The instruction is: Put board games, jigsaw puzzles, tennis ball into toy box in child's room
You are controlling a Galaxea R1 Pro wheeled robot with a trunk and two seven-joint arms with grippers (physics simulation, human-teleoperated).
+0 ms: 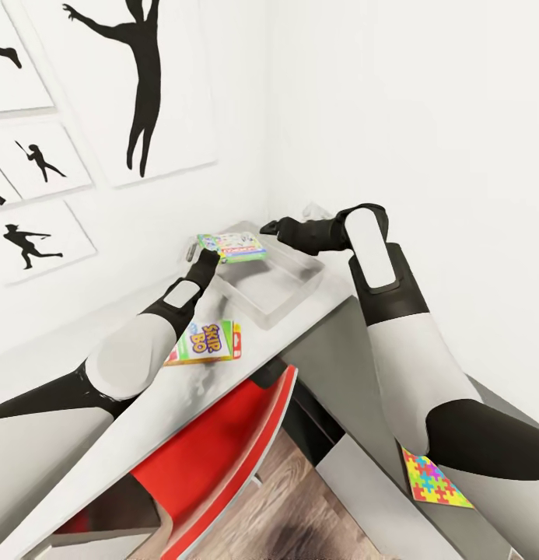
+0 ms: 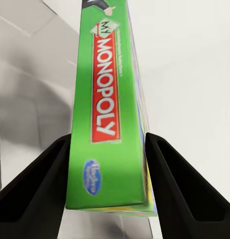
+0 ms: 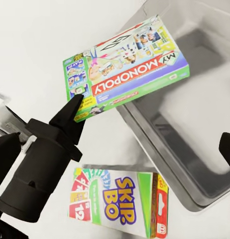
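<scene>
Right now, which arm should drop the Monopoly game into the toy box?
Left. Its gripper already has its jaws clamped on the Monopoly box, held just above the toy box. The right gripper holds nothing.

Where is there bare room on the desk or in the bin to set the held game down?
The toy box floor looks bare under the My Monopoly box that the left pincer holds. A bare strip of table lies between the bin and the Skip-Bo box. The left arm crowds that side.

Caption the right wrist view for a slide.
Left gripper holds the My Monopoly box over the toy box; Skip-Bo box lies beside it.
</scene>
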